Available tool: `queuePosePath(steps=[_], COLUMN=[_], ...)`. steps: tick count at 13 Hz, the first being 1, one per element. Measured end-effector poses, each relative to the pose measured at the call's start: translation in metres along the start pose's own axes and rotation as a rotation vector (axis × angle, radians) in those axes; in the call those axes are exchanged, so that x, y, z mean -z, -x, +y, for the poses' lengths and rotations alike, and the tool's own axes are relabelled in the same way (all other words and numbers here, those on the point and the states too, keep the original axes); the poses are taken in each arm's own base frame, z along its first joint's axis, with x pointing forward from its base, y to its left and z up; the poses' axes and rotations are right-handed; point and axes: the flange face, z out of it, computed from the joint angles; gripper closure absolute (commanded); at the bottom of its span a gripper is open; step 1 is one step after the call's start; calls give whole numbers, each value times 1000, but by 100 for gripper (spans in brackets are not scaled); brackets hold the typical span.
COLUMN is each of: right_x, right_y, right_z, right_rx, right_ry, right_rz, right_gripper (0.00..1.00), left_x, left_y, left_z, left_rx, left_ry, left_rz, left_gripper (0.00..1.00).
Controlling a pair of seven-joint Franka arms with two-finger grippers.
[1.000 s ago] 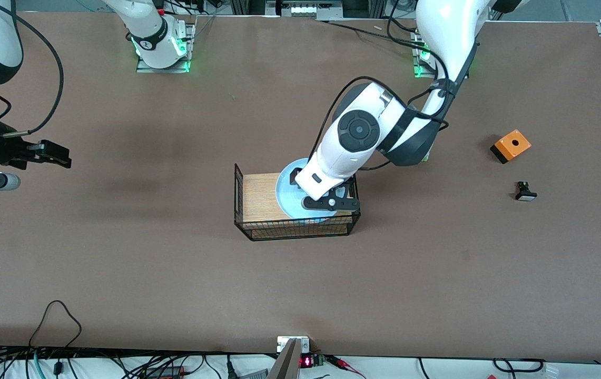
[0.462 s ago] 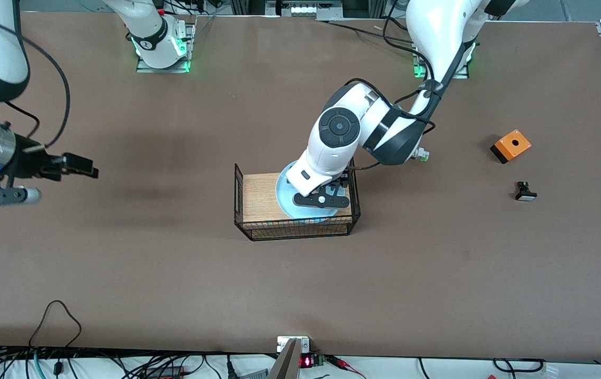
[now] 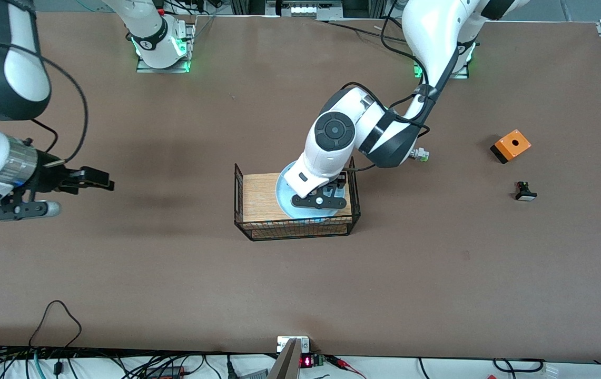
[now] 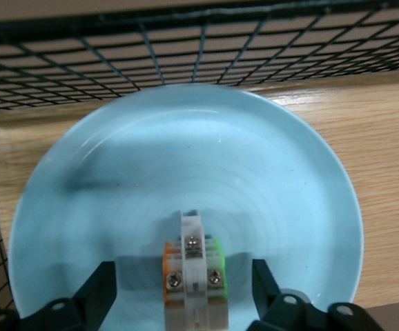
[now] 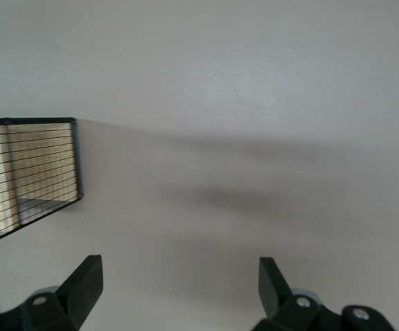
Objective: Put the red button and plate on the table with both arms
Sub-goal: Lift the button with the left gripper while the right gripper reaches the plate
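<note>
I count two white arms with black joints, one wire rack, one plate and three small parts around the matte brown table (image 3: 174, 273).

Working across the front view from the right arm's end: the right gripper (image 3: 101, 180) hangs over bare table, its jaws spread wide with nothing between them, as the right wrist view confirms (image 5: 179, 283).

At mid-table stands the black wire rack (image 3: 295, 229) with its wood-grain top. On that top rests the one round, shallow, glossy light-blue plate (image 4: 186, 172). On the plate lies a small ribbed white block with three screws, orange on one flank and green on the other (image 4: 192, 265); I cannot see a red cap. The left gripper (image 3: 319, 201) is down at the plate with its fingers (image 4: 103, 293) spread on either side of this block, not touching it.

Toward the left arm's end I see one white-green part (image 3: 420, 154), one orange box (image 3: 511, 146) with a dark hole, and one black part with a white cap (image 3: 524, 191), all on the table.
</note>
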Motion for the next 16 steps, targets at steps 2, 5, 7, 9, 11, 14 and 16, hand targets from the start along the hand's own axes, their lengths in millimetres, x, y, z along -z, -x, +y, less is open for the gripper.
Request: queuePosePath(steps=[2,5,7,9,11,14,16], right_x=[17,29,24,17,8,-11,-27], right_y=[-2,8,18,29,38,40,34], right_z=[-40,-111,-154,-193,-233,-253,-252], right_rx=[-28,-91,-155,-266,-351,-372,-376], right_ry=[-20,-62,-67,-71,-80,-76,-67], right_rz=[36,52,38,27,31,17,0], right_gripper=[0,0,0,0,0,0,0], left_x=[1,3,8,26,63,130,171], left_y=[1,1,0,-4,-4,8,10], left_z=[2,3,4,6,3,-9,-33], left_rx=[20,31,31,34,38,47,77], left_ry=[1,3,10,28,40,35,22], left_rz=[2,7,16,42,69,82,81], left_gripper=[92,100,100,100,100,100,100])
